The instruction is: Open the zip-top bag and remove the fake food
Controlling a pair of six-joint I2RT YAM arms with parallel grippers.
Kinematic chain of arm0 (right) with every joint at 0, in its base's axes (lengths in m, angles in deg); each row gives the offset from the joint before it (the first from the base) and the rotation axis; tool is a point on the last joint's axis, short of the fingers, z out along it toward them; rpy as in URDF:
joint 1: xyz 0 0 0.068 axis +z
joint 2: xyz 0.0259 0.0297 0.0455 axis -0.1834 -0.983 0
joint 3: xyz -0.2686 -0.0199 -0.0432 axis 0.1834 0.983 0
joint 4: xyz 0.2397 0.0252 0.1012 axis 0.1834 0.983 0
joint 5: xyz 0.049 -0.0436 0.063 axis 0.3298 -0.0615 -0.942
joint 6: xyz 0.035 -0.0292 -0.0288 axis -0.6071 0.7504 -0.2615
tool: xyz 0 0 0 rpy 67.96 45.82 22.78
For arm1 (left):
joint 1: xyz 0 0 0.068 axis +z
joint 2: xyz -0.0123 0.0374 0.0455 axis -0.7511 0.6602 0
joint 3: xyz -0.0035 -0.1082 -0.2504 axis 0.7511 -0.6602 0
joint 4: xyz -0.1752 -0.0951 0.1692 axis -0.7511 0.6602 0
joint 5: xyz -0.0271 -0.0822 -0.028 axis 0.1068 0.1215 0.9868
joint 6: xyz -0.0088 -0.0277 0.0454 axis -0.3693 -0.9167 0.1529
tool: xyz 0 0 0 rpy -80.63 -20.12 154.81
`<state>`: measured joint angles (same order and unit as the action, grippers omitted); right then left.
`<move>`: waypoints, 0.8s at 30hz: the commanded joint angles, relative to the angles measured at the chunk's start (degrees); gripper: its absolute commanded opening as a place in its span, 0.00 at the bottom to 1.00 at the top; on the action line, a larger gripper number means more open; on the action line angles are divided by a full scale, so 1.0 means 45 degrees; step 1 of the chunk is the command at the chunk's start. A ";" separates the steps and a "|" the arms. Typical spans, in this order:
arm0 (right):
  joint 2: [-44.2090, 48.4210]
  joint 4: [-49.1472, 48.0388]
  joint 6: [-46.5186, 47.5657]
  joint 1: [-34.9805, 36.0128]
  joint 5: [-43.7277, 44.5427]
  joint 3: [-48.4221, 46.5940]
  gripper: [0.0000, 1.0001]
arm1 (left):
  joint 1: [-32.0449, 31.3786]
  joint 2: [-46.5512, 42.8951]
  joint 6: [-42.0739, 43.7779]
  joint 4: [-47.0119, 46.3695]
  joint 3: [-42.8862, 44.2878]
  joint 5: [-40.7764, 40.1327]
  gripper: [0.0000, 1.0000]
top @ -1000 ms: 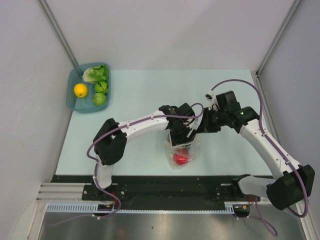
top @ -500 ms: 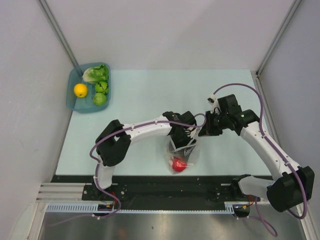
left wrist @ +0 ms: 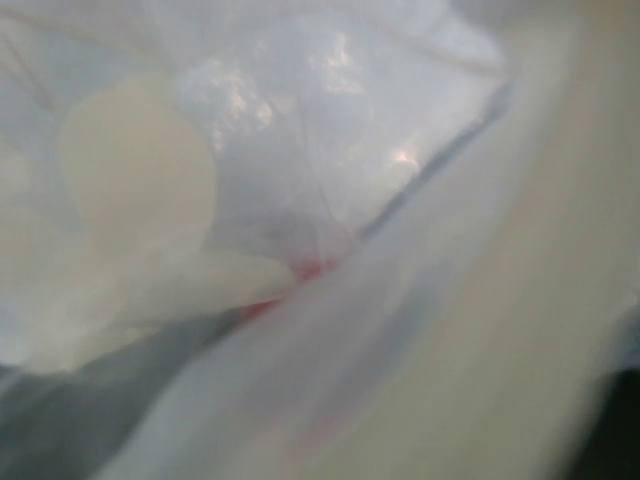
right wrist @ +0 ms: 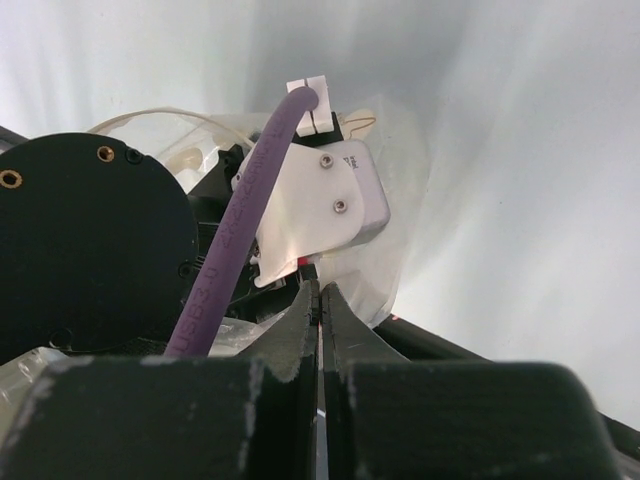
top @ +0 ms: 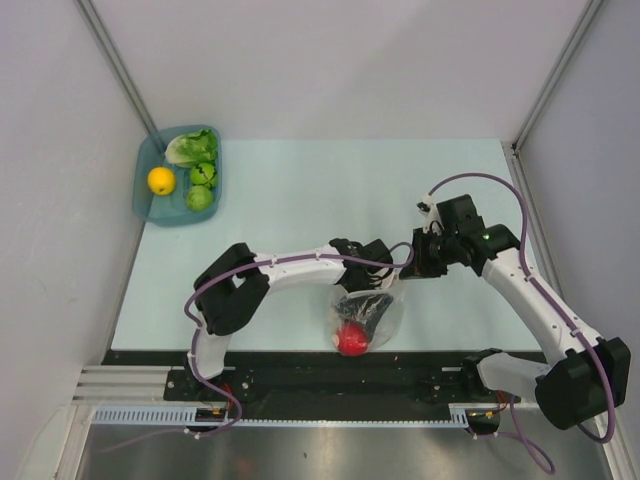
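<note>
From where I stand the job looks mostly done. The teal tray [top: 143,197] at the far left corner of the table [top: 300,190] holds a ruffled lettuce leaf [top: 190,148], a yellow fruit [top: 160,180] and two green round pieces [top: 202,174], all clear of any plastic. What seems to be left is one red piece [top: 352,340], lying low inside the zip-top bag [top: 388,312] at the near edge of the table, about midway between the two arm bases.

The bag's mouth looks open, judging by how far the left arm [top: 300,265] reaches into it: the left jaws are down inside the plastic, just above the red piece. Whether they are parted or closed I cannot tell. Overhead they are only a dark shape behind crinkled film, and the left wrist view is a blur of plastic with one white dot [left wrist: 140,170] and a faint smear of red [left wrist: 310,268].

The right jaws sit at the bag's upper right edge. In the right wrist view they are pressed nearly together with only a hairline slit, and they appear to pinch the bag's rim, holding it up for the other arm.

So, as I judge it, the last steps are to grip the red piece, draw it out and carry it to the tray.
</note>
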<state>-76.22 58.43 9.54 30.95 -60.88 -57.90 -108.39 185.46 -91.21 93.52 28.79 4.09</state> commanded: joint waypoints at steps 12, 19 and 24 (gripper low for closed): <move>0.0451 -0.0536 0.0067 -0.0037 0.0049 -0.0266 0.00 | -0.0171 0.0131 0.0459 0.2342 0.5019 -0.3049 0.00; 0.0490 -0.0575 -0.0011 -0.0037 0.0381 -0.0305 0.00 | 0.0045 -0.0063 0.0596 0.2148 0.6392 -0.4026 0.00; 0.0646 -0.0789 -0.0206 0.0002 0.0050 -0.0383 0.00 | 0.0045 -0.1410 0.0518 0.0278 0.5127 -0.5760 0.00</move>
<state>-73.77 52.64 9.54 29.95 -58.24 -58.95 -108.15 187.30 -90.40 108.80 52.44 -14.27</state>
